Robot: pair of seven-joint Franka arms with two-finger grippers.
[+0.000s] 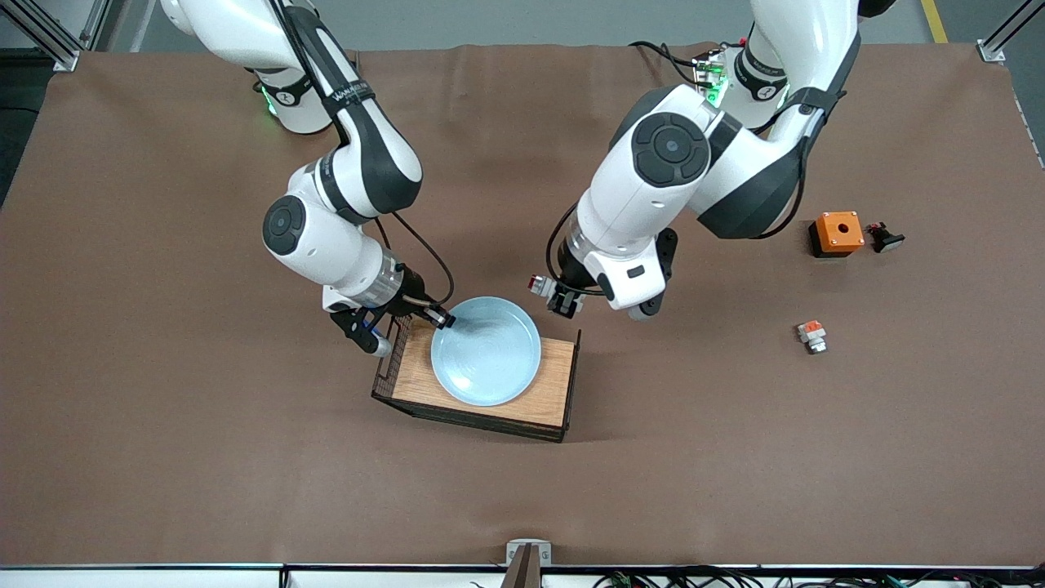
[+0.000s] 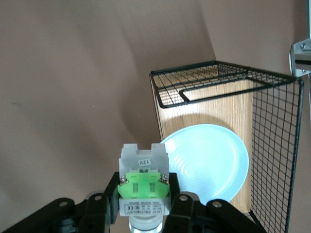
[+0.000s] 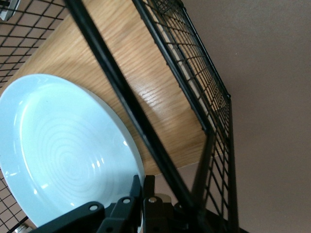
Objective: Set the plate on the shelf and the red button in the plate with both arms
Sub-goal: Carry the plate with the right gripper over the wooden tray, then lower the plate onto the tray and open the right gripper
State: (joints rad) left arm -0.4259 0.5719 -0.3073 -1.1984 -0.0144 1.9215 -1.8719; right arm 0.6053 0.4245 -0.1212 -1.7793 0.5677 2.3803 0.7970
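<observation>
The pale blue plate (image 1: pixel 487 353) (image 3: pixel 63 150) (image 2: pixel 206 162) sits inside the wire walls of the wooden tray (image 1: pixel 555 384), over its wood floor. My right gripper (image 1: pixel 445 319) (image 3: pixel 148 180) is shut on the plate's rim, at the tray corner nearest the right arm. I cannot tell whether the plate lies flat. My left gripper (image 1: pixel 563 300) (image 2: pixel 144 190) hangs over the bare table beside the tray's wall. It is shut on the red button (image 1: pixel 538 284) (image 2: pixel 144 177), a grey-white piece with a green patch. Its reddish end shows only in the front view.
Toward the left arm's end of the table stand an orange box with a hole (image 1: pixel 836 233) and a small dark part (image 1: pixel 884 238). A grey piece with an orange patch (image 1: pixel 811 335) lies nearer the front camera. The tray's black wire walls (image 2: pixel 277 145) stand tall around the plate.
</observation>
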